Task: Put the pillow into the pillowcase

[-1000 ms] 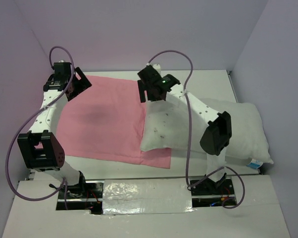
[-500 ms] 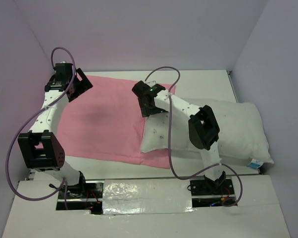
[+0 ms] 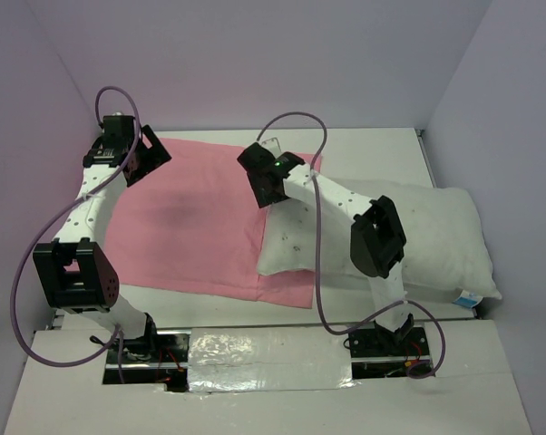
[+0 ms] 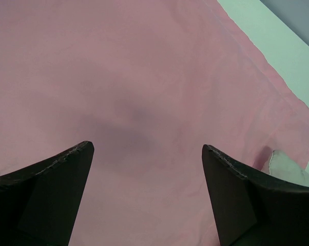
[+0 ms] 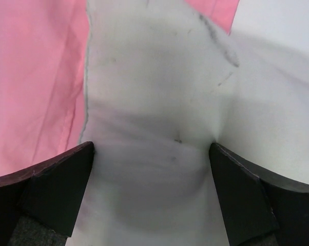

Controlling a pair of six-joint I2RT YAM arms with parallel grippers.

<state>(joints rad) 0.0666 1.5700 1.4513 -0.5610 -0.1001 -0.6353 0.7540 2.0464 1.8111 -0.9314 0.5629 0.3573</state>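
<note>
No word, number or brand can be read in any of the views. The one label-like thing is a small blue-and-white tag (image 3: 465, 298) on the edge of the pillow (image 3: 436, 231), at about 4 o'clock in the top view, and its print is too small to make out. The dark specks (image 5: 177, 141) on the pillow form no letters.

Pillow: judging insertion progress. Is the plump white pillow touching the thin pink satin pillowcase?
Touching. The top view shows one end of the plump white pillow lying on the thin pink pillowcase, with pink showing beneath its near edge.
</note>
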